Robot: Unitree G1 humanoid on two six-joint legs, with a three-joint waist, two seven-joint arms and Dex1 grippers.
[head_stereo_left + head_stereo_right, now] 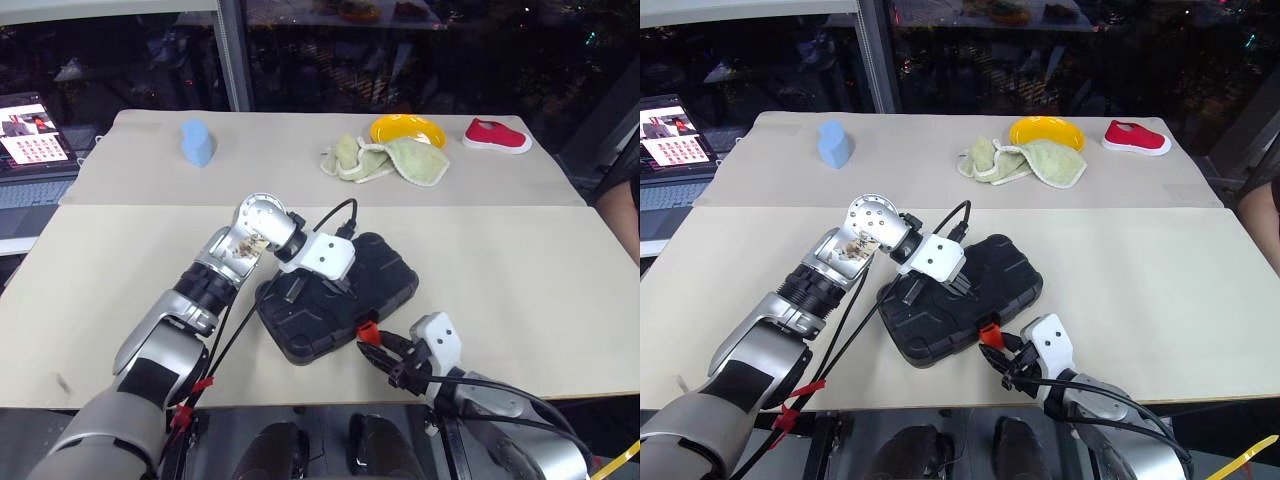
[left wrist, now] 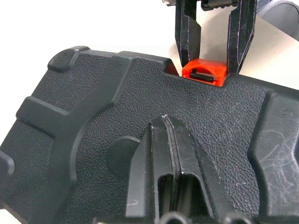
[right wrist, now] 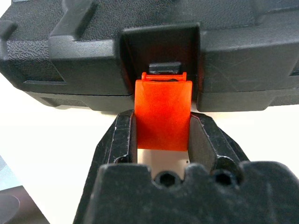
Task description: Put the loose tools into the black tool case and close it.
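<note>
Lid down, the black tool case (image 1: pixel 335 300) lies near the front edge of the table (image 1: pixel 520 270). The left gripper (image 2: pixel 169 140), fingers pressed together, rests on the ribbed lid. At the case's near edge, the right gripper (image 3: pixel 161 133) brackets the small orange latch (image 3: pixel 162 114), a finger against each side.

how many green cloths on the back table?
2: one cloth lies left of the yellow plate; the other cloth lies just in front of it. They overlap, so more could be hidden.
</note>
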